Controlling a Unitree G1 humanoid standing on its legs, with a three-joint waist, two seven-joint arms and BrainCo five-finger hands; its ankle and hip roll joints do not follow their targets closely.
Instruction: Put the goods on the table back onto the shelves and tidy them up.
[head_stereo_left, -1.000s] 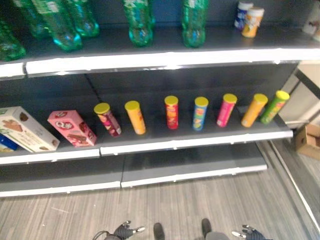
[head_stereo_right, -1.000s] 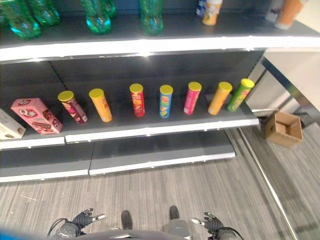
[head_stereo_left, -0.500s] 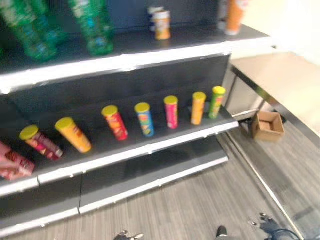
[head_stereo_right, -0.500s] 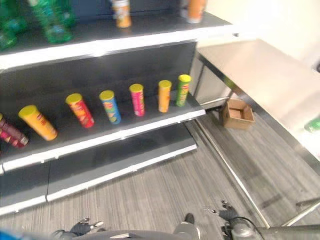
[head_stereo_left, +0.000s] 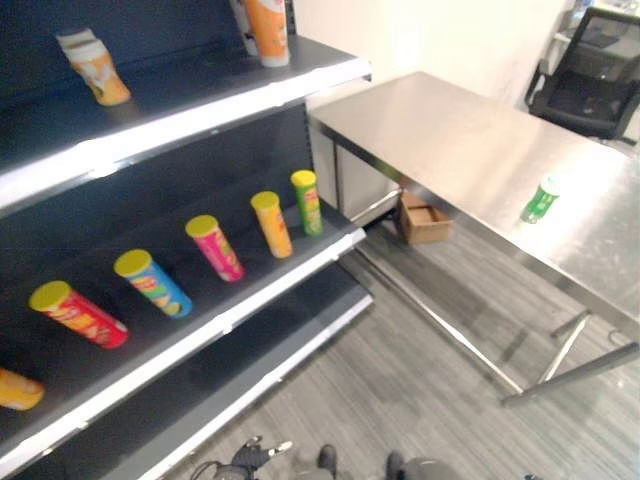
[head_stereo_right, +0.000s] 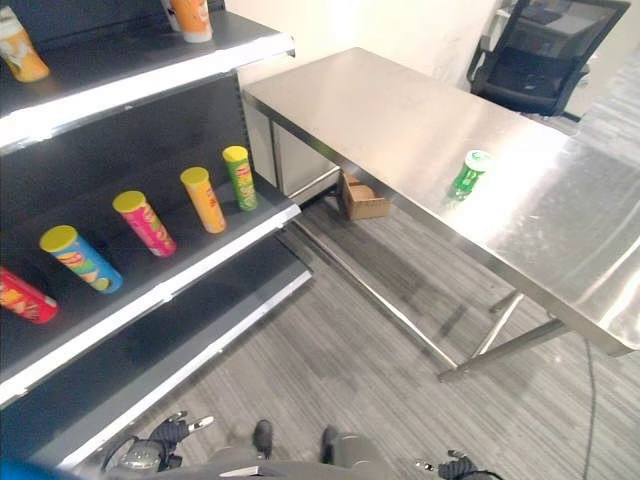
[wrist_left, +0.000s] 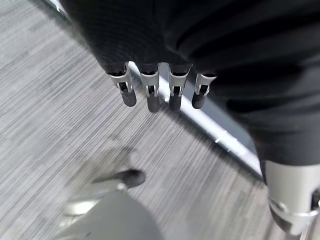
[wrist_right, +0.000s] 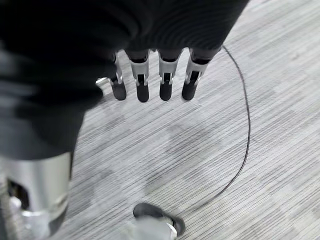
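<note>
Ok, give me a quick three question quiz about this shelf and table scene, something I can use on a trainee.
1. True or false: the green bottle stands on the steel table.
2. What sits on the floor under the table? A) cardboard box B) bucket C) crate
3. Fill in: both the left hand and the right hand hang over the floor with fingers ____ and hold nothing.

Key: 1 true. 2 A, the cardboard box. 3 straight.
</note>
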